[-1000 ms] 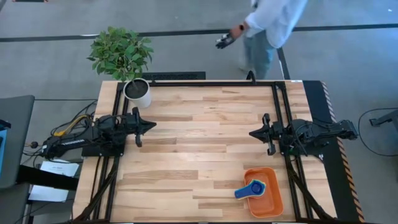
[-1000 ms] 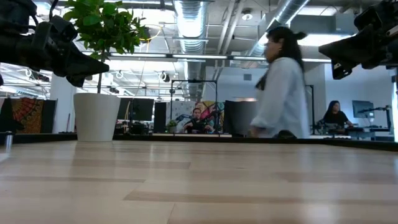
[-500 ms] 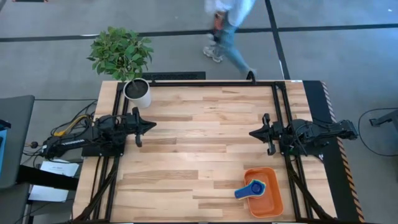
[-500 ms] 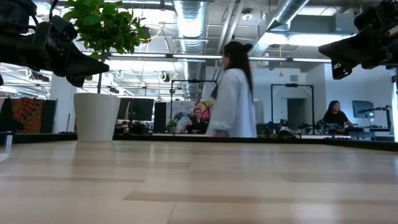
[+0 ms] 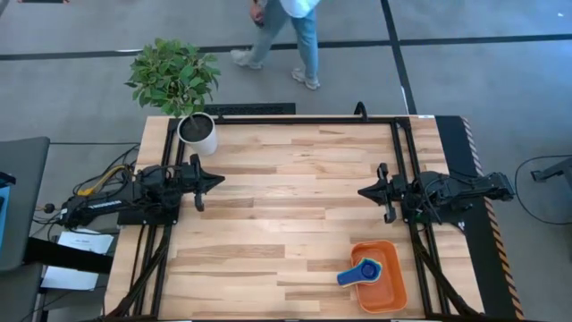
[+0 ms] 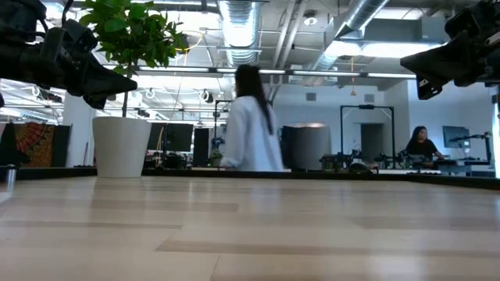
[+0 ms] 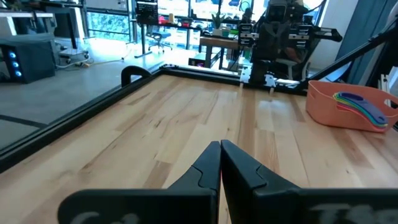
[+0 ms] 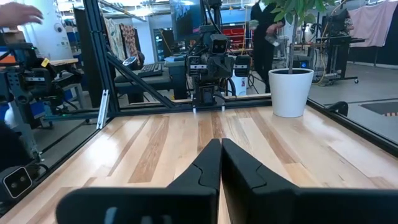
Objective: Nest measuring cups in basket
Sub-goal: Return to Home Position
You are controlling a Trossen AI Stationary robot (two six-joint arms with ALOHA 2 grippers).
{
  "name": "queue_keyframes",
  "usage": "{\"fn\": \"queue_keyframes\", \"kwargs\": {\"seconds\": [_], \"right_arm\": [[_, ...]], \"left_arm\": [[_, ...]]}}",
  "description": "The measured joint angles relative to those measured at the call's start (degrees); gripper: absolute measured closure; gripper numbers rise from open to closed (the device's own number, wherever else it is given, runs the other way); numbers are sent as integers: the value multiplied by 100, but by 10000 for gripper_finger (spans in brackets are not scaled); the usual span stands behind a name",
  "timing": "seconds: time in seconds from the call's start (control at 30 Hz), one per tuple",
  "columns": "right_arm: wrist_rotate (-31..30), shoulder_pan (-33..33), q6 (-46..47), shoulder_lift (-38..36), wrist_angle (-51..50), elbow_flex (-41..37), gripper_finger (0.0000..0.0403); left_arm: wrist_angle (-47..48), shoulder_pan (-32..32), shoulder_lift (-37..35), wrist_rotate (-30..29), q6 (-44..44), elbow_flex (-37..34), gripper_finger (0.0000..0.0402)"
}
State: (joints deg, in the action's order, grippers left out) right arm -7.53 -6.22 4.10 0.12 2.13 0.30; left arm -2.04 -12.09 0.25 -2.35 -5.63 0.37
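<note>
Stack of measuring cups (image 5: 365, 270), blue uppermost, inside orange basket (image 5: 391, 288) at table (image 5: 286, 224) corner beside right arm, left gripper (image 5: 221, 180) and right gripper (image 5: 361, 190) pinched closed, empty, white pot (image 5: 197, 134) holding leafy plant.

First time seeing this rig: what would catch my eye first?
The orange basket by the table's right edge stands out, holding nested measuring cups, blue on top. The left gripper and right gripper hang shut above its two sides; a potted plant stands at the far left corner.
</note>
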Motion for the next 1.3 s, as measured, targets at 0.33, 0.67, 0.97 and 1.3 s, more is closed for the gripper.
{"fn": "queue_keyframes", "kwargs": {"seconds": [0.33, 0.67, 0.97, 1.3], "right_arm": [[2, 0, 0, 0, 0, 0, 376], [2, -1, 0, 1, 0, 0, 365], [2, 0, 0, 1, 0, -2, 367], [2, 0, 0, 1, 0, -2, 376]], "left_arm": [[0, 0, 0, 0, 2, -1, 401], [0, 0, 1, 0, 2, -1, 401], [0, 0, 2, 0, 2, 0, 401], [0, 0, 2, 0, 2, 1, 401]]}}
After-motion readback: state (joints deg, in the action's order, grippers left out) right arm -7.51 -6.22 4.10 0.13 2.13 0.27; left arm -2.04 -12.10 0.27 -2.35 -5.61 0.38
